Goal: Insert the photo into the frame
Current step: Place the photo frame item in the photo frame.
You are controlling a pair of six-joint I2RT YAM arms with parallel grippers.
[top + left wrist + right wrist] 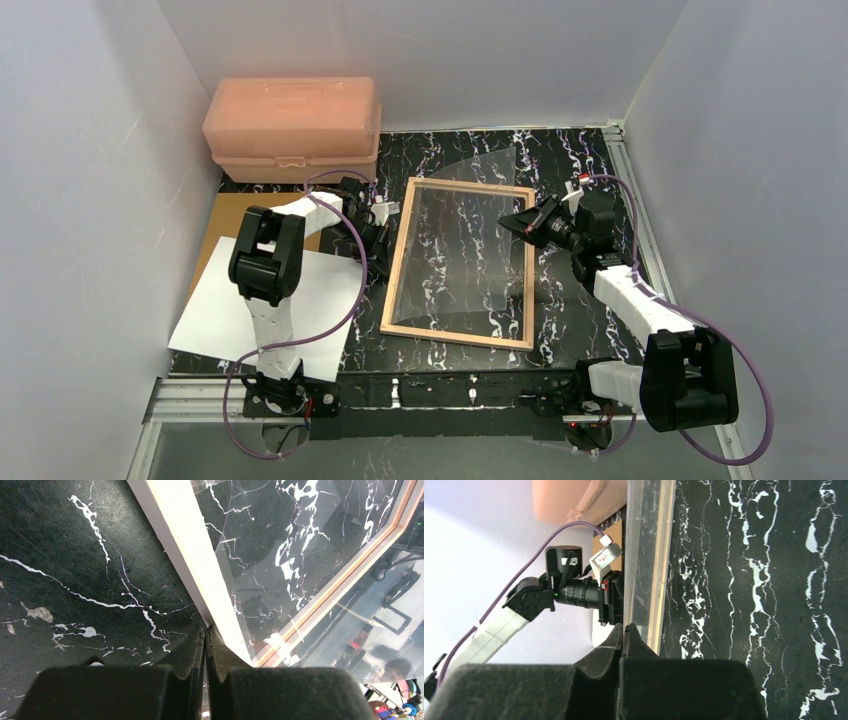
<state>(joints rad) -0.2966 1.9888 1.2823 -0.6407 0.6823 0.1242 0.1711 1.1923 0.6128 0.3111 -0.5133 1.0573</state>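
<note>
The frame lies tan back up in the middle of the table. Its clear pane is tilted up out of it, right edge raised. My right gripper is shut on that raised edge; the right wrist view shows the pane edge-on at my right gripper. My left gripper is shut, its tips against the frame's left rail, as my left gripper shows in the wrist view. The photo lies white back up at the left, partly under the left arm.
A brown backing board lies at the far left, partly under the photo. A pink plastic box stands at the back left. White walls close in the table on three sides.
</note>
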